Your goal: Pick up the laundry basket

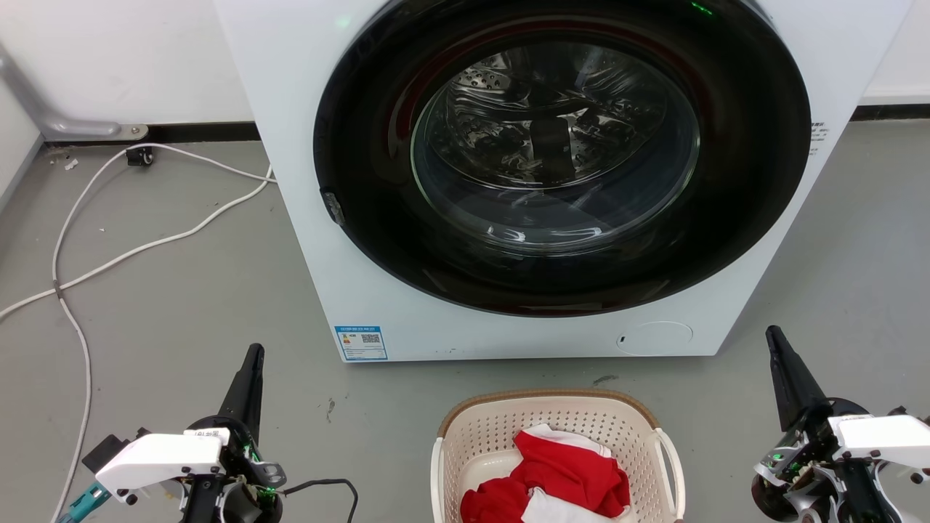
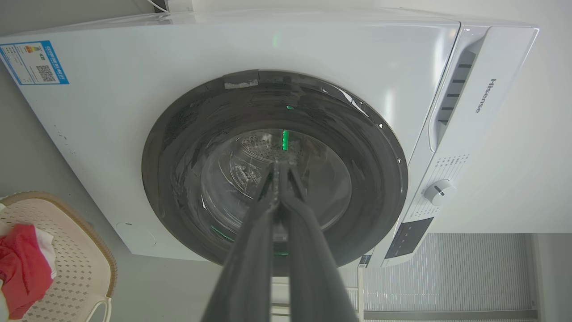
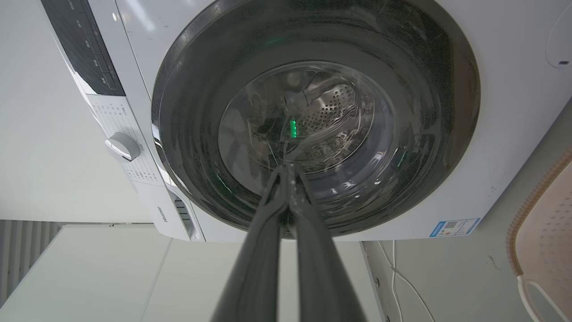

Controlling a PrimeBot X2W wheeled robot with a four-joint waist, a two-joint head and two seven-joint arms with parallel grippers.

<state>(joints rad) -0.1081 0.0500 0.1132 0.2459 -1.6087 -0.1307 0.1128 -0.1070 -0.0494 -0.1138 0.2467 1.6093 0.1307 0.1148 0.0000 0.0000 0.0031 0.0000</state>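
Note:
The laundry basket (image 1: 472,436), cream perforated plastic with a brown rim and white loop handles, stands on the floor at the bottom centre of the head view, holding red and white clothes (image 1: 567,479). It also shows in the left wrist view (image 2: 76,264) and the right wrist view (image 3: 545,232). My left gripper (image 1: 254,352) is at the lower left, well left of the basket, fingers shut together and holding nothing. My right gripper (image 1: 771,333) is at the lower right, right of the basket, also shut and empty. Both point toward the washing machine.
A white front-loading washing machine (image 1: 320,240) with a dark round door (image 1: 563,152) stands directly behind the basket. White cables (image 1: 109,261) trail across the grey floor at the left. A black cable (image 1: 327,485) lies near my left arm.

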